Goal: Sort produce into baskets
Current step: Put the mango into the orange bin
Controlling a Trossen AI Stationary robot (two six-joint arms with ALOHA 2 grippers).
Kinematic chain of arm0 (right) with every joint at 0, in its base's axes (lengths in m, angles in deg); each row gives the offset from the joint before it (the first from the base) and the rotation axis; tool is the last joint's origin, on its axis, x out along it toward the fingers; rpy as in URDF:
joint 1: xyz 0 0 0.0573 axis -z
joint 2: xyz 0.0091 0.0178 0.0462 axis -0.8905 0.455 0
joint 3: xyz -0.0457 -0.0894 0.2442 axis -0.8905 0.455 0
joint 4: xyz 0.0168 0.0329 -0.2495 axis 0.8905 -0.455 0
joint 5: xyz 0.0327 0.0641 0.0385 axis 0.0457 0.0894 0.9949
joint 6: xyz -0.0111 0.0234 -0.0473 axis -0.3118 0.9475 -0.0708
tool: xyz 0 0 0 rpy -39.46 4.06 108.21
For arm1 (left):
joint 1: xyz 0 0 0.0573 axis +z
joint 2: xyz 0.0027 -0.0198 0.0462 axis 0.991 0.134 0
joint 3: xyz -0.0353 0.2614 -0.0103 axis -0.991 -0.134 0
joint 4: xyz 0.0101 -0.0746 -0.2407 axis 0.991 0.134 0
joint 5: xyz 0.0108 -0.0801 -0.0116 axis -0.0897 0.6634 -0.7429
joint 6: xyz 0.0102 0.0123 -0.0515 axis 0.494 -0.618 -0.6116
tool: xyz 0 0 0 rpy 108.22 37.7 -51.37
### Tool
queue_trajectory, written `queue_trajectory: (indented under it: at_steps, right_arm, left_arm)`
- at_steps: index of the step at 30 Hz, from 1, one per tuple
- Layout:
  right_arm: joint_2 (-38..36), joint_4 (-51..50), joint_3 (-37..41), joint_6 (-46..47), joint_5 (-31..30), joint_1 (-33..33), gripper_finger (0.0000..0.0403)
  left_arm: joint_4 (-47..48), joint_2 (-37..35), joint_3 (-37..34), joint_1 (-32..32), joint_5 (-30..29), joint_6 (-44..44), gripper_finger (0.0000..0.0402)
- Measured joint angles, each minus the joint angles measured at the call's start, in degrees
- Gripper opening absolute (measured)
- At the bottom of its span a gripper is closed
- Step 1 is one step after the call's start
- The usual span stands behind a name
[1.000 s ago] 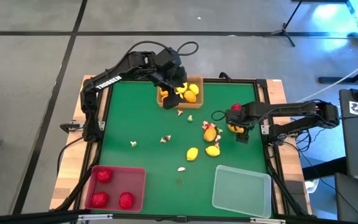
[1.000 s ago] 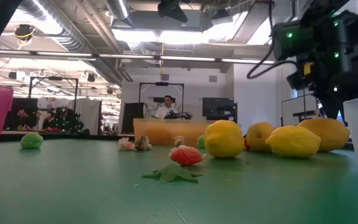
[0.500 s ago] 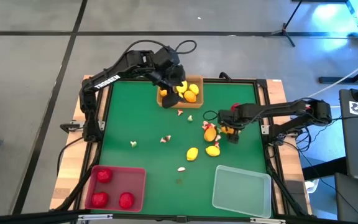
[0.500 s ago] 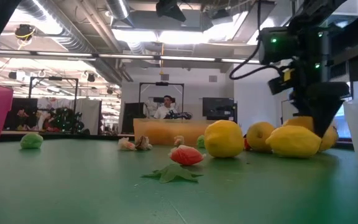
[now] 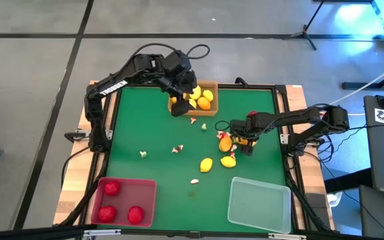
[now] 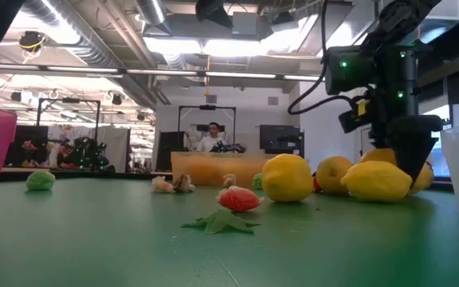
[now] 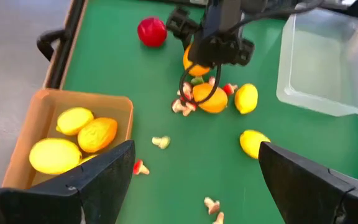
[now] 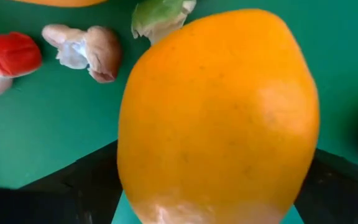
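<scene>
At the table's (image 5: 145, 127) near edge the red basket (image 5: 124, 202) sits in the left corner with three red round fruits (image 5: 112, 188) in it, and the clear basket (image 5: 259, 203) sits near the right corner.

Farther in, toward the middle, two yellow oval fruits (image 5: 207, 165) lie close together, with small whitish-and-red bits (image 5: 177, 149) scattered to their left.

Just beyond them, toward the right edge, the right end effector (image 5: 244, 139) is down over an orange oval fruit (image 8: 219, 118). In the right wrist view this fruit fills the space between the two dark fingers (image 8: 73, 186), one on each side of it; the fingers are spread wide and I cannot tell whether they press on it yet. The fruit rests on the green table top, with a green leaf (image 8: 157, 17) and a whitish bit (image 8: 82, 50) lying just beside it. A second orange fruit (image 5: 226, 143) lies next to the end effector, toward the table's middle. A red round fruit (image 7: 151, 31) lies beyond the right arm, toward the far right corner.

At the far edge the orange basket (image 5: 179, 110) holds several yellow and orange fruits (image 5: 204, 101). The left end effector (image 5: 182, 100) hangs over this basket's left part, fingers (image 7: 98, 180) spread apart and holding nothing.
</scene>
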Motion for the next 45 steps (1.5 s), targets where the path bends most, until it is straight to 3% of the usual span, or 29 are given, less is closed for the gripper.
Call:
queue_trajectory:
  at_steps: [7,14,22,30,35,41,45]
  right_arm:
    - [-0.27,0.00,0.00,1.09,0.03,0.00,0.0312]
    - [-0.97,-0.01,-0.70,2.41,0.06,0.00,0.0316]
    - [-7.67,0.04,-8.02,1.24,-0.97,0.58,0.0310]
    - [-17.00,8.23,-18.62,-0.26,-1.02,0.74,0.0316]
    - [-21.37,14.57,-25.04,-1.26,-0.52,0.74,0.0319]
    - [-22.96,18.53,-30.88,-3.49,0.24,0.70,0.0320]
    - [-23.06,20.45,-34.17,-5.17,2.29,0.68,0.0319]
  left_arm:
    - [-0.18,-2.10,0.00,0.83,-0.15,-0.40,0.0338]
    - [-1.16,-2.99,0.00,0.82,-0.19,-0.52,0.0338]
    - [-6.33,-5.72,0.02,1.14,0.71,-0.96,0.0338]
    - [-16.48,-7.90,-0.11,1.03,7.52,-4.65,0.0338]
    - [-23.09,-8.33,-0.13,-0.09,8.68,-5.15,0.0338]
    - [-29.54,-7.60,-0.60,-2.83,10.74,-3.37,0.0338]
    - [-37.94,-7.31,-5.20,-3.77,12.26,-4.60,0.0338]
